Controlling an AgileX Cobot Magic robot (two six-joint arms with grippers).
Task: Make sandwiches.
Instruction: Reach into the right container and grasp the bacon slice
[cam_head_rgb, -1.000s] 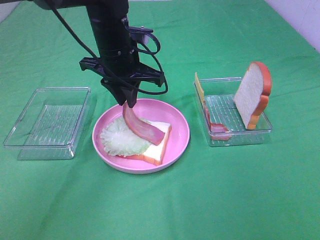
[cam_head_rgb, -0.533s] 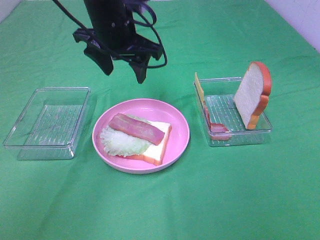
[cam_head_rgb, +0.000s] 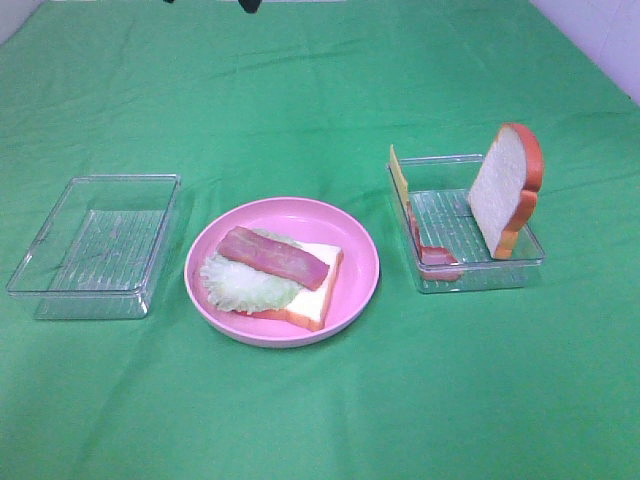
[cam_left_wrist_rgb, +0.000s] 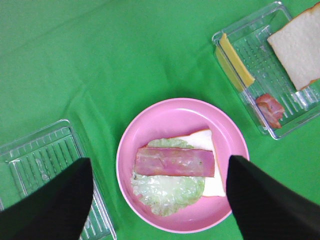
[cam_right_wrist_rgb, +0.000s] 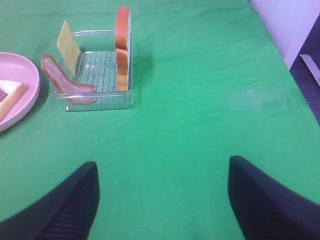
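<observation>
**Exterior high.** Green cloth (cam_head_rgb: 320, 90) covers the whole work surface and is lightly creased. A pale wall (cam_head_rgb: 612, 35) cuts the far right corner. The pink plate (cam_head_rgb: 358, 245) sits mid-table. On it is the part-built sandwich (cam_head_rgb: 315, 285): a white bread slice, frilly lettuce (cam_head_rgb: 232, 285) spilling over its left side, and a bacon strip (cam_head_rgb: 275, 258) lying flat on top. The left clear tray (cam_head_rgb: 60, 215) sits beside the plate, apart from it. The right clear tray (cam_head_rgb: 480, 278) holds a cheese square (cam_head_rgb: 398, 172) on edge against its left wall, a spare bacon piece (cam_head_rgb: 438, 257), and a second bread slice (cam_head_rgb: 505, 190) standing up against the far side.

**Left wrist.** The left gripper (cam_left_wrist_rgb: 159, 161) hangs high over the plate. Its fingers are spread wide with nothing between them, and the sandwich is framed in the gap. Cloth shows all round, with both trays at the edges of the frame.

**Right wrist.** The right gripper (cam_right_wrist_rgb: 162, 162) is also spread wide and holds nothing. It is over bare cloth, well apart from the tray with the cheese. A faint pale patch (cam_right_wrist_rgb: 255, 99) marks the cloth. Past the table edge are the light wall and a dark strip of floor (cam_right_wrist_rgb: 306, 75).
</observation>
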